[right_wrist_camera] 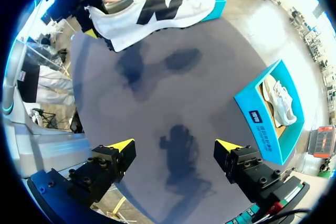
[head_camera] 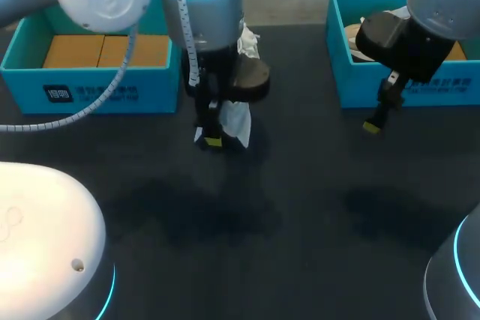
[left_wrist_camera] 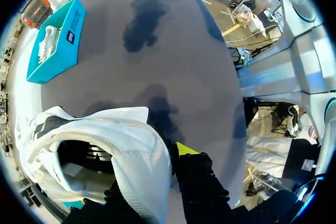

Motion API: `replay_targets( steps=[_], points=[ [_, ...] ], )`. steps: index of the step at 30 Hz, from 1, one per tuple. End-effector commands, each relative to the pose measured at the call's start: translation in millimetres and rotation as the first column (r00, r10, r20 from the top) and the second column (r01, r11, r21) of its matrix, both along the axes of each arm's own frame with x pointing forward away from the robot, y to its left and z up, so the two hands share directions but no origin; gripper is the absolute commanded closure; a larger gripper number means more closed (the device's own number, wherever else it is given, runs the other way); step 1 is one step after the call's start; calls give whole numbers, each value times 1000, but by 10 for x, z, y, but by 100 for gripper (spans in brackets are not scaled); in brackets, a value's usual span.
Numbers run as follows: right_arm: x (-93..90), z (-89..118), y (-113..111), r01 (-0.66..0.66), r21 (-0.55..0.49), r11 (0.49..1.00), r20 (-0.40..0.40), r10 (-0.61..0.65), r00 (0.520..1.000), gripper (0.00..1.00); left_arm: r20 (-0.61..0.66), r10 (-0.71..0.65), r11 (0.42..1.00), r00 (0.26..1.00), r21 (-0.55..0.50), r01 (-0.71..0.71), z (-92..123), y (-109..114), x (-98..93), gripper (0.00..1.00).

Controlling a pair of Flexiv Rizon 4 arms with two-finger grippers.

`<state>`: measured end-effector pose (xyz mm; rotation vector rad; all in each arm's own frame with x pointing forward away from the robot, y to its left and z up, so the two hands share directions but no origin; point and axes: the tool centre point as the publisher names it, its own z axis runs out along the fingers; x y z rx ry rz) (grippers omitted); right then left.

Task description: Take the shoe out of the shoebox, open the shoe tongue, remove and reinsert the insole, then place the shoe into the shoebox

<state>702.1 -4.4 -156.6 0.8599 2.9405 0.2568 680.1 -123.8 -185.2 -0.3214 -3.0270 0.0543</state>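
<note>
Shoe (head_camera: 238,121): white, hanging from the left jaws above the middle of the counter (head_camera: 300,207). It looks clear of the surface and is outside both boxes.
Left jaws: clamped on the shoe's wall beside its opening. One yellow tip shows outside the wall, and the other is hidden by the shoe.
Long axis: runs from the left jaws toward the far side, with the side panel turned to the right arm. From above, most of it is hidden under the left wrist.
Opening: dark, just beside the left jaws.
Right jaws: wide apart and empty, high over the counter, just in front of the right box (head_camera: 420,89).
Direction: the shoe lies well to the left of the right jaws.
Free arm: the right one. By my judgement, reaching the tongue means moving it left.
Left box (head_camera: 97,94): holds brown card and is left of the shoe.
</note>
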Motion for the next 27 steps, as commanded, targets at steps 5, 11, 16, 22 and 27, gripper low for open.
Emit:
replay_targets(
  steps=[5,11,16,22,27],
  points=[
    [20,-2,13,1,-3,1000,-5,-1,1000,0,5,0,1000,1000,-4,0,28,25,-12,100],
    [20,-2,13,1,-3,1000,-5,-1,1000,0,5,0,1000,1000,-4,0,28,25,-12,100],
    [20,-2,13,1,-3,1000,-5,-1,1000,0,9,-8,1000,1000,-5,8,45,46,6,100],
    [20,-2,13,1,-3,1000,-5,-1,1000,0,-1,-38,999,999,7,38,156,243,151,100],
    [20,-2,13,1,-3,1000,-5,-1,1000,0,-8,-59,998,998,11,59,254,488,303,100]
  ],
)
